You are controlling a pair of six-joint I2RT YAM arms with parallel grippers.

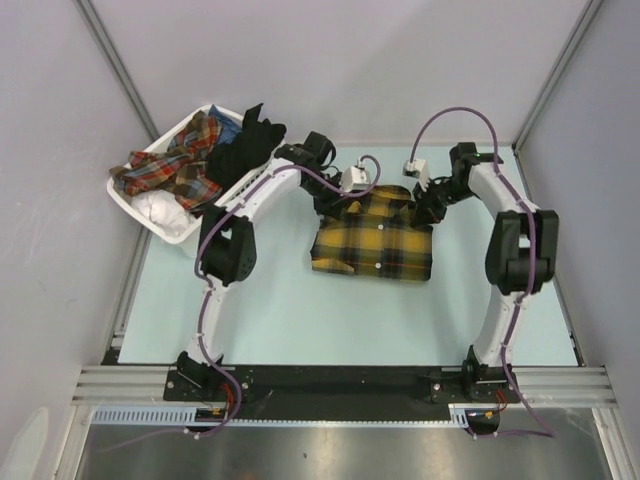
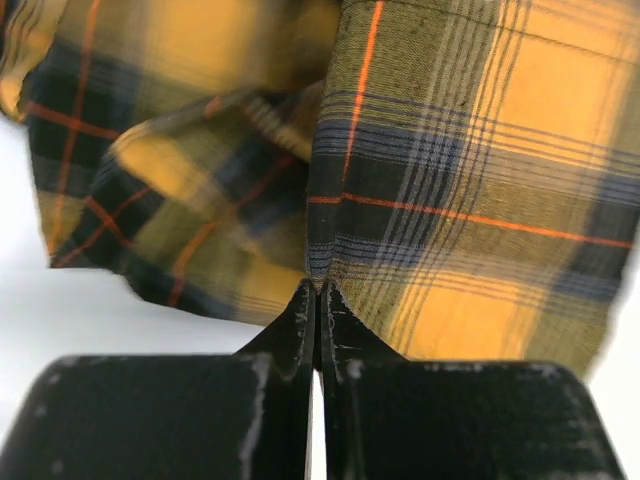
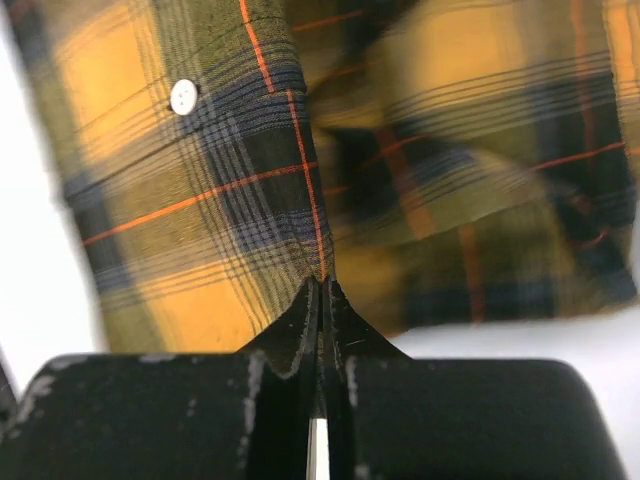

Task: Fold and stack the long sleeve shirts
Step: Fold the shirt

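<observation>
Pale green tabletop (image 1: 280, 310): mustard-yellow and black plaid cloth shirt (image 1: 372, 245) lies compact. Left gripper (image 2: 318, 292) and right gripper (image 3: 322, 285) pinch shirt's far corners, probably to fold evenly.

Bright, even overhead light, faint soft shadows on the table (image 1: 300, 310), overhead view sharp, wrist views' shirt (image 2: 200, 200) folds partly blurred, background blown white

Plain grey walls (image 1: 330, 60) enclose a pale mint-green table (image 1: 300, 310).

A white slatted basket (image 1: 168, 136) holding a black garment (image 1: 245, 150) sits far left on the pale green table (image 1: 300, 310)
</observation>
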